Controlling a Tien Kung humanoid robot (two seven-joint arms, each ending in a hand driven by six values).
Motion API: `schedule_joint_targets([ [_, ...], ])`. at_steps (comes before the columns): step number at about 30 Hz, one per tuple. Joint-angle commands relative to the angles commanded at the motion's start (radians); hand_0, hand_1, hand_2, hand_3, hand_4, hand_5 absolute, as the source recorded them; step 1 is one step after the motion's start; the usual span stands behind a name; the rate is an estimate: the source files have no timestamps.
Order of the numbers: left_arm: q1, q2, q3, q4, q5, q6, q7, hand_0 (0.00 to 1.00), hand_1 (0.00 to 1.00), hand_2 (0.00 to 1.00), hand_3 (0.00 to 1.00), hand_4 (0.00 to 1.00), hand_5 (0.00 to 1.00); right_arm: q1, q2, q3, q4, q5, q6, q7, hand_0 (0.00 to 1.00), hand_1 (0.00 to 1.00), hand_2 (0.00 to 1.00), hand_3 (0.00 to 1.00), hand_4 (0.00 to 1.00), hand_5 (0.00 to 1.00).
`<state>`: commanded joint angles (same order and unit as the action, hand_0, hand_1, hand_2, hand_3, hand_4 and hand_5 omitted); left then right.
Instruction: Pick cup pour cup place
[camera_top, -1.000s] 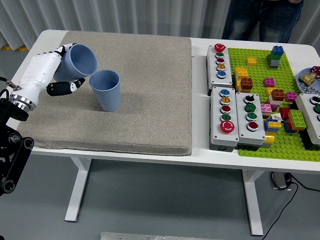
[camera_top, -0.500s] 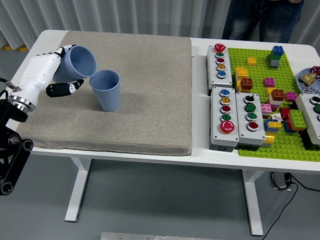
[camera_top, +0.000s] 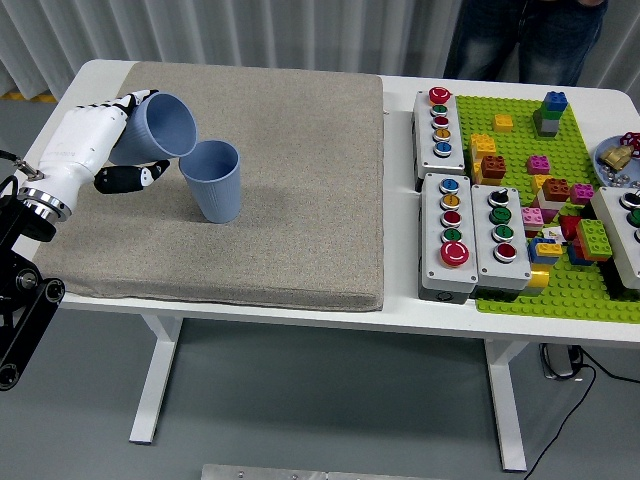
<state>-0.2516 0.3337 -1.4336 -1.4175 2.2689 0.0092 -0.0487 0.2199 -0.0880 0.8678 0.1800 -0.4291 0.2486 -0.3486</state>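
Left hand at the left side of the grey mat, fingers wrapped round a tilted blue cup; cup's mouth tipped rightward and down, its rim just over the rim of the second blue cup; whether the rims touch, cannot tell; second cup upright on the mat, left of centre; white desk carries the mat; to the right, button boxes beside a green baseplate strewn with coloured bricks; a person stands at the far side, right, only legs showing.
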Motion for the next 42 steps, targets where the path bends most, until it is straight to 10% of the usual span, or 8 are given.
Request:
schedule_joint_targets([
  [19,0.0,0.047,0.056,-0.029,0.0,0.011,0.024,0.573,0.648,0.78,0.765,0.493,0.002,0.0,-0.001,0.0,0.0,0.002,0.0,0.0,0.747,0.698,0.753,0.61,0.104,0.27],
  [42,-0.001,0.045,0.063,-0.03,0.0,0.022,0.02,0.548,0.596,0.774,0.754,0.416,0.002,-0.004,0.0,-0.001,0.0,0.001,-0.001,0.0,0.747,0.697,0.753,0.61,0.104,0.271],
])
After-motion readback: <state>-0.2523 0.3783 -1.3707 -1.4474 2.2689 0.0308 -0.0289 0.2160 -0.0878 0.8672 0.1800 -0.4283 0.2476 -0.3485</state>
